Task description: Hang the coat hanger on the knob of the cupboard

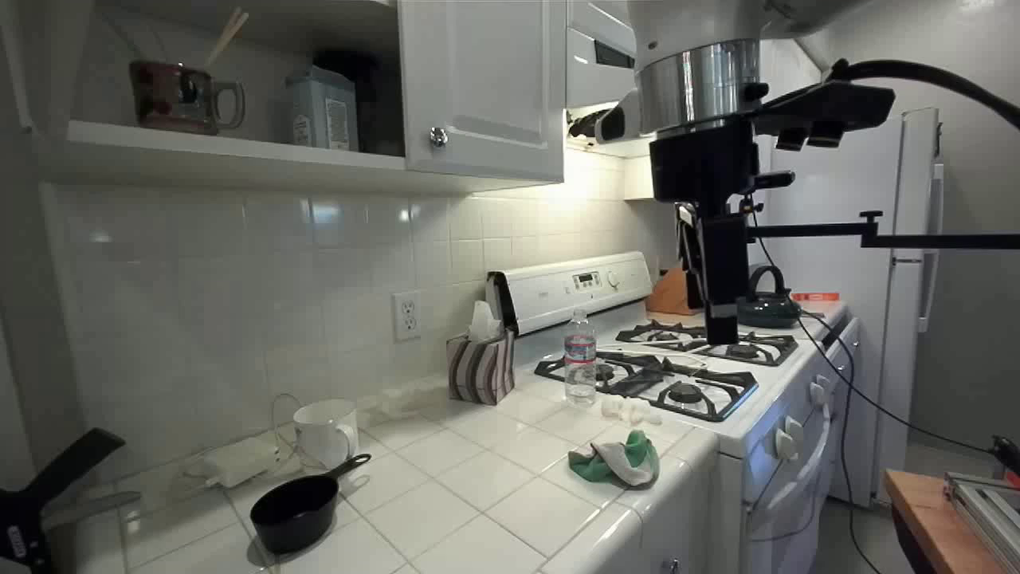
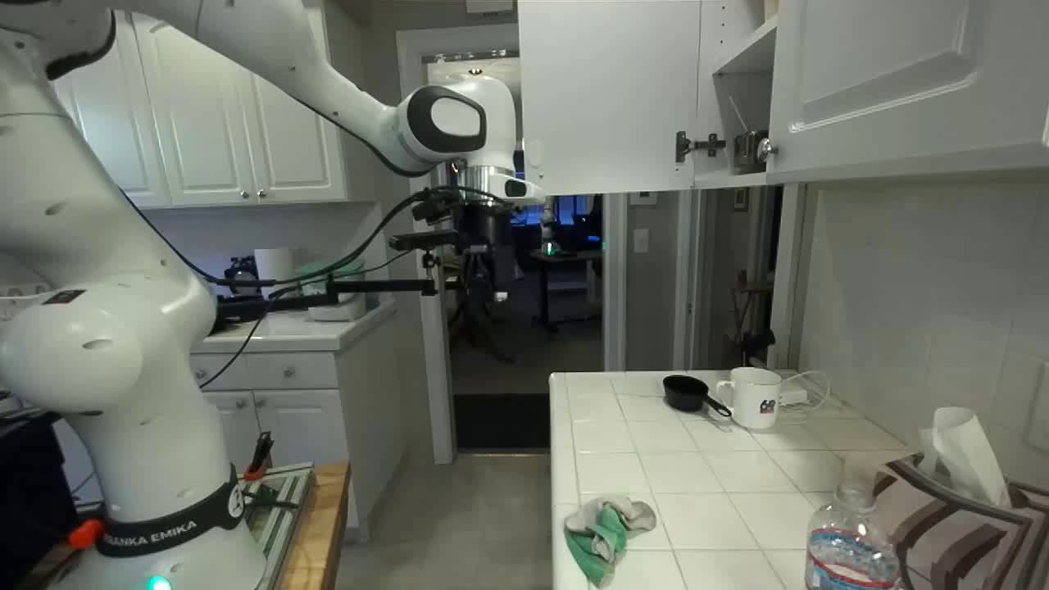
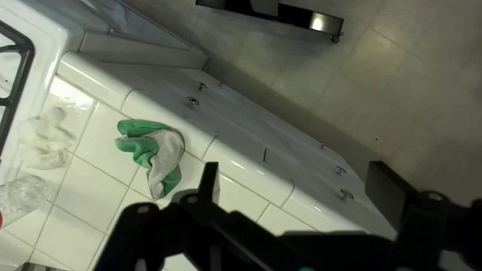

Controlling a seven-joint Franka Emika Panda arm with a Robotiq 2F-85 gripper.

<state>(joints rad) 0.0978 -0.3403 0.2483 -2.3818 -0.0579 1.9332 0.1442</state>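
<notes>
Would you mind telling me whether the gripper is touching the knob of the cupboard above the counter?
Apart. Both exterior views show it: the gripper hangs lower than the knob and well to one side, with a plain gap between.

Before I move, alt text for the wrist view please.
Open end effector at the bottom, holding nothing. A crumpled green and gray cloth lies left of center on a white tiled counter; stove and bottle are partly visible at left, floor at upper right.

You see a white-tiled surface (image 1: 446, 474) adjoining a stove (image 1: 558, 288), a partly lit tiled wall (image 1: 343, 271), and grey floor (image 3: 376, 101).
</notes>
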